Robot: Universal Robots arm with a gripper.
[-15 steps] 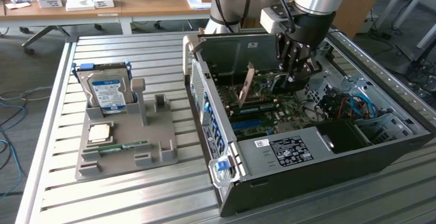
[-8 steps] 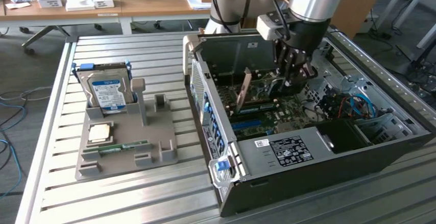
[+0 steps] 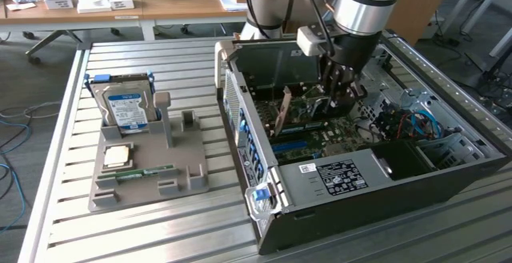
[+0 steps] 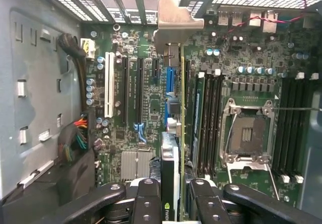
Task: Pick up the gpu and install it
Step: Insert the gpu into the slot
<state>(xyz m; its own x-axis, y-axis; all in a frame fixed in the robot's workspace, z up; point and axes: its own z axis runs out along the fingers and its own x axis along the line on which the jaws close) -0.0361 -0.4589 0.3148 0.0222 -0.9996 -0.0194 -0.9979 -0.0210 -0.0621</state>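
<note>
Wrist view looks straight along the gpu (image 4: 170,173), which is seen edge-on and clamped between the 2 fingers (image 4: 146,201) of the claw (image 4: 173,199). The claw is clenched on the card's near end, with 1 finger on each face. The card's long axis runs directly away from the claw, across the motherboard (image 4: 131,133), to its silvery end bracket (image 4: 173,17). That bracket sits at the row of slot covers (image 4: 121,2) on the case's rear wall. The card stands upright on its edge, parallel to the long black expansion slots (image 4: 123,90) on one side and the memory slots (image 4: 209,118) on the other. The open processor socket (image 4: 247,133) lies beyond the memory slots. Whether the card's lower edge is already in a slot or just above one cannot be told.

Exterior view places the claw (image 3: 336,98) in the upper middle of the frame, reaching down into the open computer case (image 3: 336,215). Well apart, toward the exterior view's left, a grey holder (image 3: 188,179) on the bench (image 3: 160,239) carries a hard drive (image 3: 126,110) and a narrow memory stick (image 3: 148,172).
</note>
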